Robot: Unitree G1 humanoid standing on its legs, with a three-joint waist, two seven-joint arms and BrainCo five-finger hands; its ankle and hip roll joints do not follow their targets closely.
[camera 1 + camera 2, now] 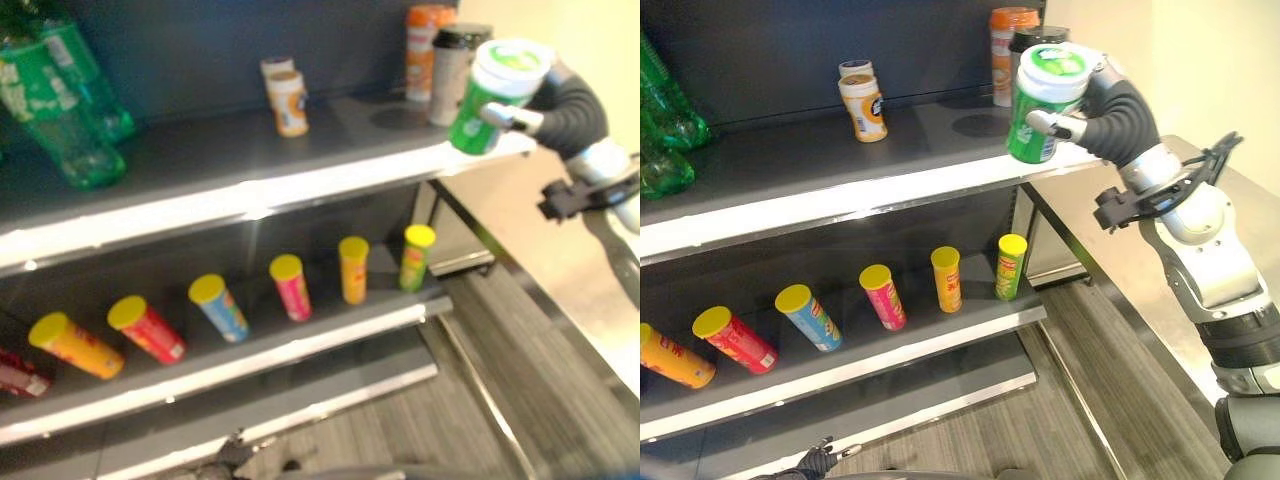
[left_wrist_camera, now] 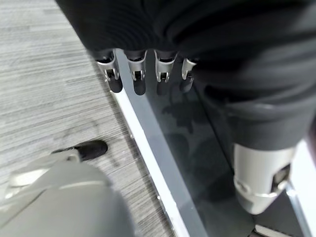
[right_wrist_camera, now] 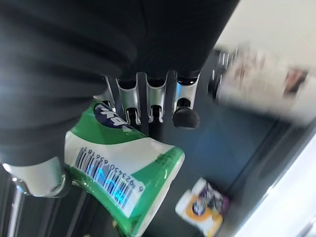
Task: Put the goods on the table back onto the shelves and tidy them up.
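Green plastic bottles (image 1: pixel 70 110) stand at the far left of the upper shelf (image 1: pixel 840 195), upright on the dark grey board. Further right on the same shelf, two small white and orange cups (image 1: pixel 862 105) stand one behind the other, close together. Near the right end an orange canister (image 1: pixel 1005 50) and a dark-lidded tumbler (image 1: pixel 452 70) stand upright side by side.

On the lower shelf (image 1: pixel 890 355) a row of chip tubes with yellow lids runs from left to right: an orange tube (image 1: pixel 75 345), a red tube (image 1: pixel 148 328), a blue tube (image 1: pixel 220 306), a pink tube (image 1: pixel 291 286), a second orange one (image 1: pixel 353 268) and a green tube (image 1: pixel 416 256). The tubes all stand upright.

At the right, the right hand (image 1: pixel 1110 110) holds the green cup (image 1: pixel 1042 100), which has a white lid, in the air at the front right edge of the upper shelf. Its fingers (image 3: pixel 148 106) are curled round the side of the cup and the thumb presses the other side. The cup is a little tilted and is not resting on the board.

In its own wrist view, the left hand (image 2: pixel 143 74) hangs low above the grey floor (image 2: pixel 49 98), with relaxed fingers side by side, holding nothing.
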